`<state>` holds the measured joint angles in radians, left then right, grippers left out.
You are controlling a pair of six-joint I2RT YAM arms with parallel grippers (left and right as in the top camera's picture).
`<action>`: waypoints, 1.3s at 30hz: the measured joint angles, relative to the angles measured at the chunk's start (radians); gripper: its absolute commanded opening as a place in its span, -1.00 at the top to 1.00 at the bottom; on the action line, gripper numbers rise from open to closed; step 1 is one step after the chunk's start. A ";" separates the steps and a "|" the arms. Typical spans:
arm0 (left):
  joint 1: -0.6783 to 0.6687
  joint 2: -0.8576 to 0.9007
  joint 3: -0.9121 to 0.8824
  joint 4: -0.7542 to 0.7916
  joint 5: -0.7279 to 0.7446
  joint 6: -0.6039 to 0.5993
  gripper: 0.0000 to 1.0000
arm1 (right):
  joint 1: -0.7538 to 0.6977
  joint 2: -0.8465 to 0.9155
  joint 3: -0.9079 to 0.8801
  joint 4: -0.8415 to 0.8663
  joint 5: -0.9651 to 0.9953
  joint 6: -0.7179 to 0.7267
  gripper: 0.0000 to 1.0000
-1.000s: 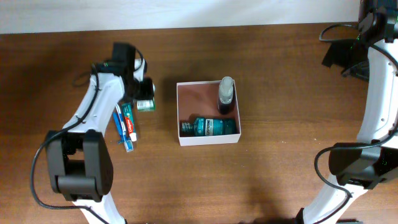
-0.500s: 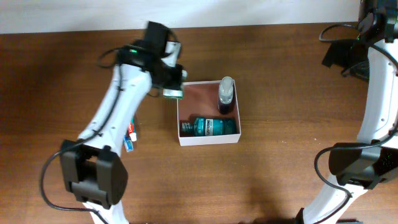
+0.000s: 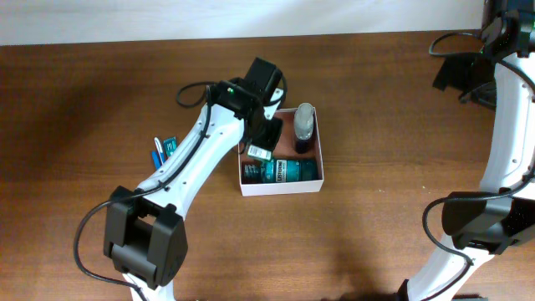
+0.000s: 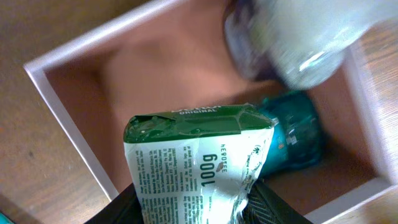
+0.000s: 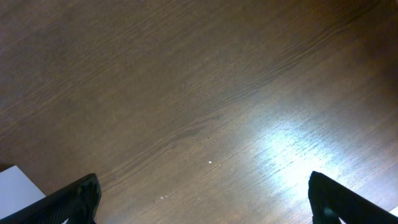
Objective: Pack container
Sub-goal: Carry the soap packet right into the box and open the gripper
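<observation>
The container (image 3: 280, 187) is a shallow white-walled box with a reddish-pink inside at the table's middle; it also shows in the left wrist view (image 4: 68, 134). Inside it a teal bottle (image 3: 282, 170) lies on its side and a dark bottle with a grey cap (image 3: 303, 129) stands at the back right. My left gripper (image 3: 258, 144) is shut on a green-and-white packet (image 4: 199, 165) and holds it above the container's left part. The packet (image 3: 257, 151) is mostly hidden under the gripper from overhead. My right gripper (image 5: 202, 199) is open and empty over bare table at the far right.
A toothpaste tube and a toothbrush (image 3: 163, 150) lie on the table left of the container, partly under my left arm. The right arm (image 3: 510, 109) stands along the right edge. A white corner (image 5: 15, 183) shows at the right wrist view's lower left.
My left arm has swung right with the packet, from beside the toothpaste to above the container's left part. The right arm has not moved.
</observation>
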<state>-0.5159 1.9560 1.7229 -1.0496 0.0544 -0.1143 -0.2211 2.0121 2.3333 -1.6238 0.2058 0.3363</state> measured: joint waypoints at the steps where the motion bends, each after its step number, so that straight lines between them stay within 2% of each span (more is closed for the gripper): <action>1: 0.000 0.000 -0.011 -0.001 -0.003 0.000 0.73 | 0.000 0.000 0.000 0.000 0.000 0.000 -0.97; 3: 0.000 0.000 -0.022 -0.001 -0.007 0.000 0.65 | 0.000 0.000 0.000 0.000 0.000 0.000 -0.97; 5: 0.000 0.000 -0.024 0.010 -0.009 0.000 0.22 | 0.000 0.000 0.000 0.000 0.000 0.000 -0.97; 6: 0.000 0.000 -0.024 0.019 -0.010 0.000 0.18 | 0.000 0.000 0.000 0.000 0.000 0.000 -0.97; 20: 0.013 0.000 -0.024 0.047 -0.011 0.000 0.23 | 0.000 0.000 0.000 0.000 0.000 0.000 -0.97; 27: 0.032 0.000 -0.024 0.076 -0.057 0.000 0.36 | 0.000 0.000 0.000 0.000 0.000 0.000 -0.97; 39: 0.032 0.000 -0.025 0.092 -0.074 0.000 0.36 | 0.000 0.000 0.000 0.000 0.000 0.000 -0.97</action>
<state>-0.4839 1.9560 1.6978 -0.9573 -0.0196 -0.1146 -0.2211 2.0121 2.3333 -1.6238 0.2058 0.3367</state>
